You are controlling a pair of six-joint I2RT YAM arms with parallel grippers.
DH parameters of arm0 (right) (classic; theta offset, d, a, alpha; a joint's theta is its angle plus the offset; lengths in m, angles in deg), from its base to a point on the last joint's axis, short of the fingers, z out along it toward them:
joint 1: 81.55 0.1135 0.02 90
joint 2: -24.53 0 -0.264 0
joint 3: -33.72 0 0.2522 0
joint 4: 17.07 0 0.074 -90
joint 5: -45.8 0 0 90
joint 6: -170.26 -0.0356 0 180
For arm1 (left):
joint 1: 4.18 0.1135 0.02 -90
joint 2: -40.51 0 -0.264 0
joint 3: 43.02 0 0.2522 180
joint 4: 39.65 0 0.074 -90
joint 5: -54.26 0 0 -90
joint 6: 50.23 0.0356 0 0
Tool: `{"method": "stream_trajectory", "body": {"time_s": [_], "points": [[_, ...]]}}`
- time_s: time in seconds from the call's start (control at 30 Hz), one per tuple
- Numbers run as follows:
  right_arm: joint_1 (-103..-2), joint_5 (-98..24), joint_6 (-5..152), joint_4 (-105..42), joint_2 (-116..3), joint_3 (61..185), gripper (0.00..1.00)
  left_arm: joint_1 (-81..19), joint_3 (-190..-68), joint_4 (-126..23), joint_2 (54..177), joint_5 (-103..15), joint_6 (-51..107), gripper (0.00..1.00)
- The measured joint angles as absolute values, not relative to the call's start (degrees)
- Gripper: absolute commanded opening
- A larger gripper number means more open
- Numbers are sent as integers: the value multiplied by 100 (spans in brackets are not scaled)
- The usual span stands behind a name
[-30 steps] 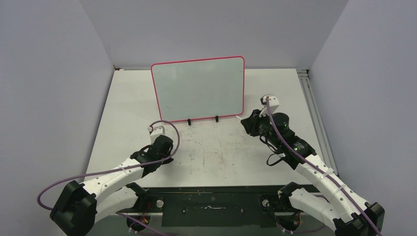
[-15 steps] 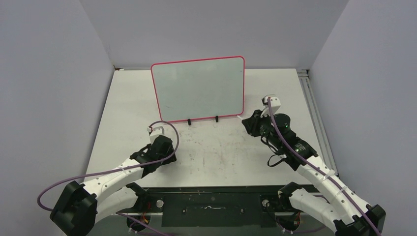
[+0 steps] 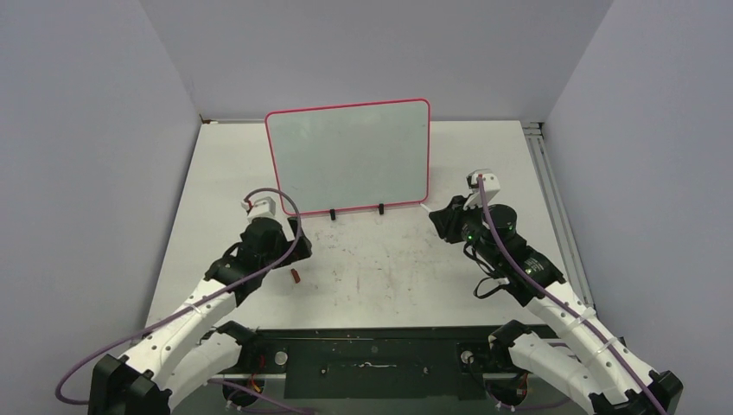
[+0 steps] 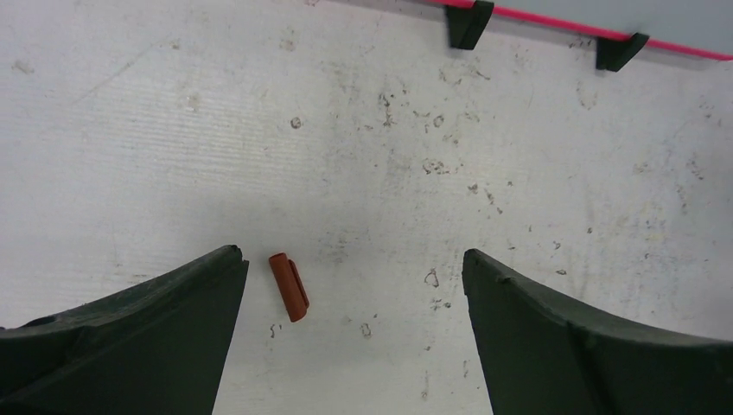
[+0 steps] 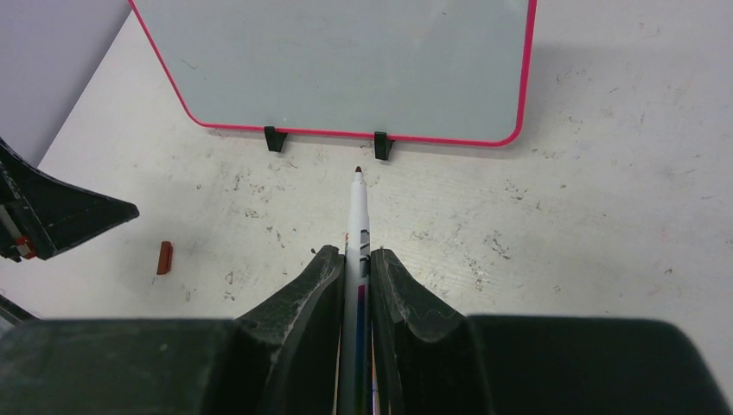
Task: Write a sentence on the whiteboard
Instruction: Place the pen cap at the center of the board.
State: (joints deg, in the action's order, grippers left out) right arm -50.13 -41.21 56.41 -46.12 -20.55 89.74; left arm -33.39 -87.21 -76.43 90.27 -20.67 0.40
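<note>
Sitting at the pre-write stage, by my read. The whiteboard [image 3: 346, 156] is standing upright at the far centre of the bench [image 3: 389, 259] on two black clip feet [image 5: 275, 138]. No sentence is showing on it in any view, surface looking blank.

Right end effector [image 5: 356, 252] is clamping tight on the marker [image 5: 357, 216]. The barrel is running out between the jaws, with the bare dark tip pointing at the board's lower edge, near the right-hand foot and apart from the writing face.

Left end effector [image 4: 352, 253] is gaping fully open and gripping nothing. The small red-brown cap [image 4: 288, 286] is lying loose on the bench just beside one finger, not touching.

Uncapping is looking done; writing is not yet starting. Next move is calling for the right arm lifting the tip onto the upper left of the board face and pressing lightly, so the propped board isn't tipping back.

Readable text: none. The marker barrel is carrying some dark print, too small to make out, and no brand is showing.
</note>
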Motion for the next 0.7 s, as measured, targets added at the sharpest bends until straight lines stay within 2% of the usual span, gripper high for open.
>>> {"method": "stream_trajectory", "body": {"time_s": [0.47, 0.7], "points": [[-5007, -4045, 5726, -4614, -1887, 8972, 5, -1149, -10129, -7753, 9372, -4100, 1141, 95], [-4598, -4043, 5697, -4137, -2245, 9016, 5, 189, -10354, -6920, 9586, -5304, 1235, 89]]}}
